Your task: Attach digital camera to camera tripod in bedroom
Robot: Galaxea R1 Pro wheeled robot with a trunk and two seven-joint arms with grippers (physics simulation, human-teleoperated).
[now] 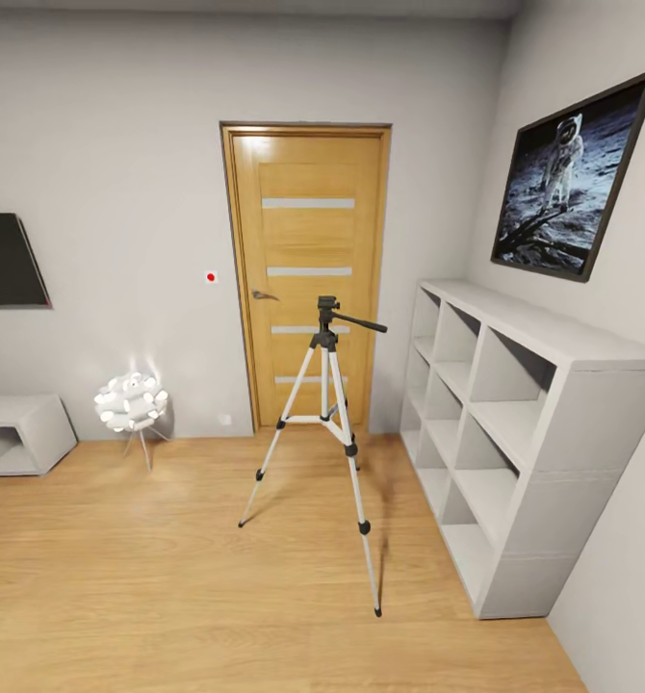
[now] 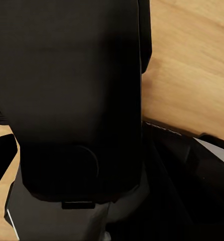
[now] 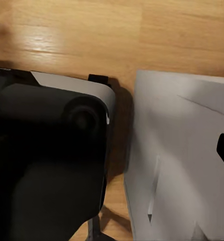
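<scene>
The camera tripod [image 1: 327, 423] stands beside the white cube shelf [image 1: 515, 452]; either gripper's state: cannot tell.

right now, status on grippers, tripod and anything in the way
Grippers: state can't be told. Tripod upright before the door, head bare, no camera on it. Shelf to its right, lamp to its left; floor between open.

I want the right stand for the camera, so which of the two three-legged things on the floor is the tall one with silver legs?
The camera tripod in front of the oak door: tall, silver-legged, black-headed. The white ball lamp left of it is low.
</scene>
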